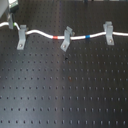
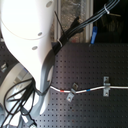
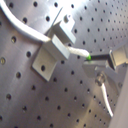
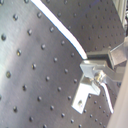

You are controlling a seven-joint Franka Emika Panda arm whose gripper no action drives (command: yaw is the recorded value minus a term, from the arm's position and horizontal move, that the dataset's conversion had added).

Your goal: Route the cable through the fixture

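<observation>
In the first exterior view the white cable point(image 1: 45, 34) runs across the board with a red band point(image 1: 56, 37) and a blue band point(image 1: 87, 36). It lies in the forked top of the fixture point(image 1: 21, 37) at the first exterior view's left. It also passes the slanted clip point(image 1: 66, 39) and the squat clip point(image 1: 107, 32). In both wrist views the cable point(image 3: 27, 31) point(image 4: 60, 27) runs through my gripper point(image 3: 95, 59) point(image 4: 87, 55), which looks shut on it. A grey clip point(image 3: 52, 47) sits close by with the cable in its fork. My gripper is in both exterior views.
A black perforated board point(image 1: 65, 90) carries everything. In the second exterior view my white arm point(image 2: 25, 45) and its black hoses point(image 2: 17, 102) hide the board's left part. A small metal piece with a screw point(image 4: 90, 82) sits just under my fingers.
</observation>
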